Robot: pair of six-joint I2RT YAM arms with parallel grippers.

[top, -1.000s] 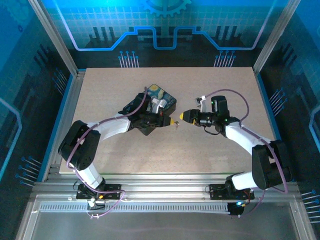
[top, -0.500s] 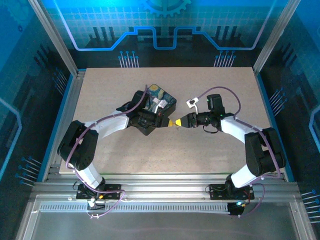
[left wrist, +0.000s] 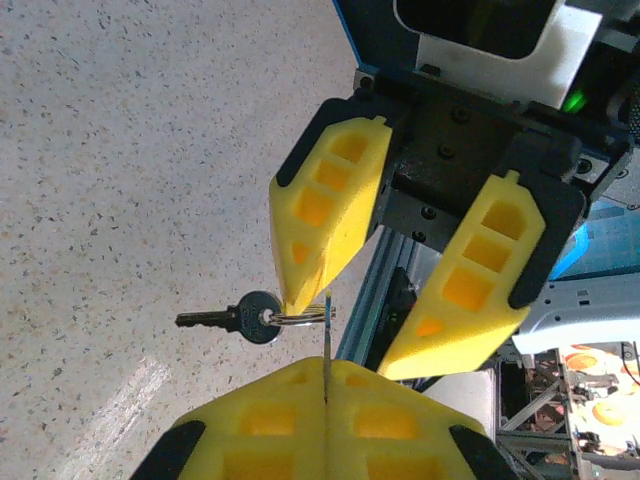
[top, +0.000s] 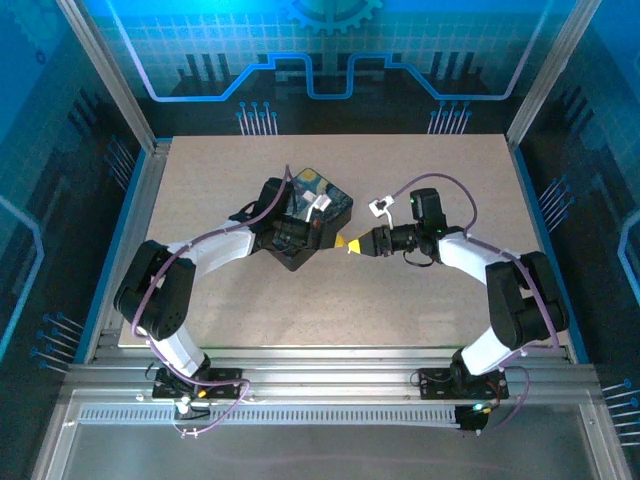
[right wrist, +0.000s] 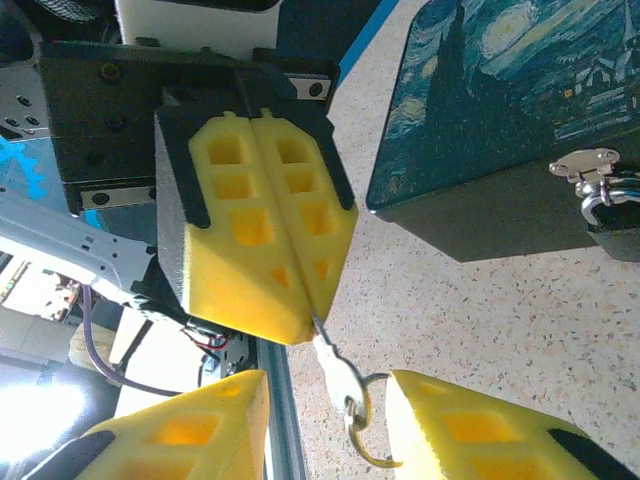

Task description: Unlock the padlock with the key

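Evidently the left gripper [right wrist: 308,318] is clenched on the key [right wrist: 338,372], holding it out above the table beside the box [right wrist: 480,150], so the right gripper [left wrist: 343,333], its fingers spread either side, can take it.

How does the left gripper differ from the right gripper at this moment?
The left gripper is shut, while the right gripper is open. The left gripper pinches a small key at its fingertips. The right gripper holds nothing, its fingers spread either side of the key ring. Both have yellow fingers and face each other tip to tip beside the painted box.
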